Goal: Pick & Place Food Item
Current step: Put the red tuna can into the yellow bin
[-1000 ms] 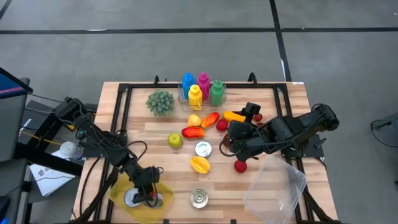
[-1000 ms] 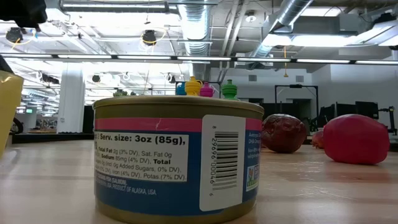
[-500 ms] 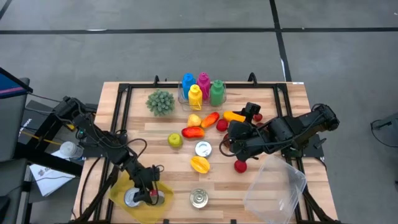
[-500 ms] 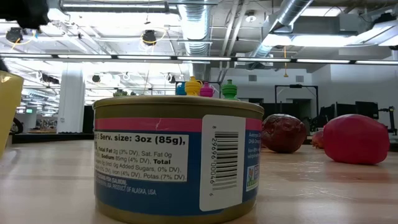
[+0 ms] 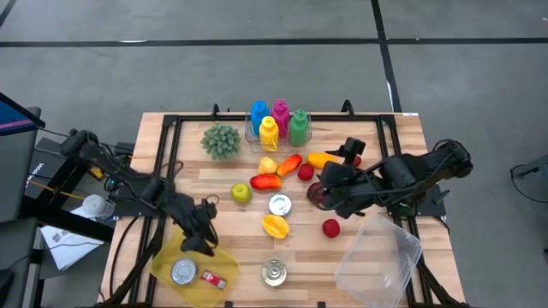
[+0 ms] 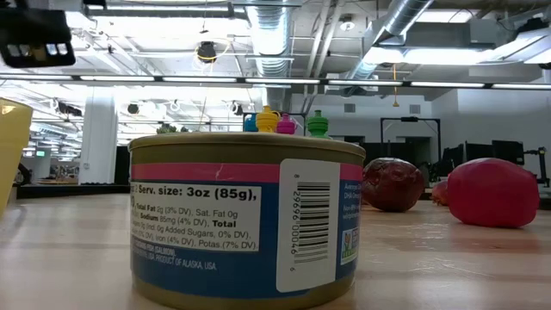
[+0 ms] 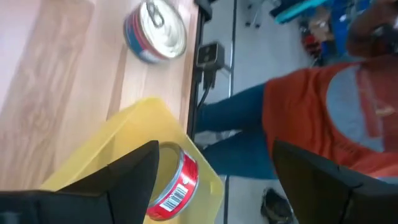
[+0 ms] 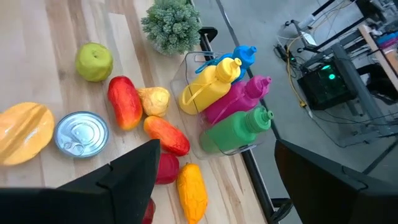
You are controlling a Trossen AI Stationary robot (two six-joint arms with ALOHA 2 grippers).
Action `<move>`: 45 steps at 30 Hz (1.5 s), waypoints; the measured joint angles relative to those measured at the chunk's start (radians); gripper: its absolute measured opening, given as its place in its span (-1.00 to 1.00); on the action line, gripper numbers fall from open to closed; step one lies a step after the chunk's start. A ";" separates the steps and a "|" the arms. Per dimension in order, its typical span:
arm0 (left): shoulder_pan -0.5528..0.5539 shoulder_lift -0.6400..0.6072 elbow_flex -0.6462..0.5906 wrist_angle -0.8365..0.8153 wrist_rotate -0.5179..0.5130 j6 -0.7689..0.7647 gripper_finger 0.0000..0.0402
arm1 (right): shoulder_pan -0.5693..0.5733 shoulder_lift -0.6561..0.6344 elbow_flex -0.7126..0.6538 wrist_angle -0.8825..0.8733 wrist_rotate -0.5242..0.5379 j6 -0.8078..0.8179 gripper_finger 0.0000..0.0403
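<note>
Where the table's near edge meets us, we see a yellow bin (image 5: 193, 272) holding a silver tin (image 5: 181, 273) and a small red can (image 5: 213, 279) lying on its side, free of any grip. Beside the bin stands another tin (image 5: 274, 274), which fills the low view. Just above the bin's far rim we find the left gripper (image 5: 204, 231), fingers spread wide and holding nothing. A clear tub (image 5: 378, 257) sits at the near right corner. Farther in, we see the right gripper (image 5: 330, 190), fingers wide and empty, over a dark red fruit, with a red ball (image 5: 331, 228) near it. Beyond lie mixed fruits, a green plant (image 5: 221, 139) and bottles (image 5: 278, 122) in a rack.
</note>
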 joint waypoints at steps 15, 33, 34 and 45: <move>0.153 -0.148 0.000 0.009 -0.001 0.056 0.44 | 0.056 -0.196 0.000 0.004 -0.001 0.080 0.55; -0.119 -0.017 0.000 0.044 0.009 0.620 0.41 | 0.077 -0.226 -0.060 -0.011 -0.002 0.198 0.55; -0.135 -0.006 0.000 0.042 0.009 0.640 0.43 | 0.077 -0.224 -0.070 -0.011 -0.004 0.208 0.55; -0.228 0.138 0.000 0.053 -0.023 0.663 0.50 | 0.077 -0.221 -0.122 0.006 -0.005 0.303 0.55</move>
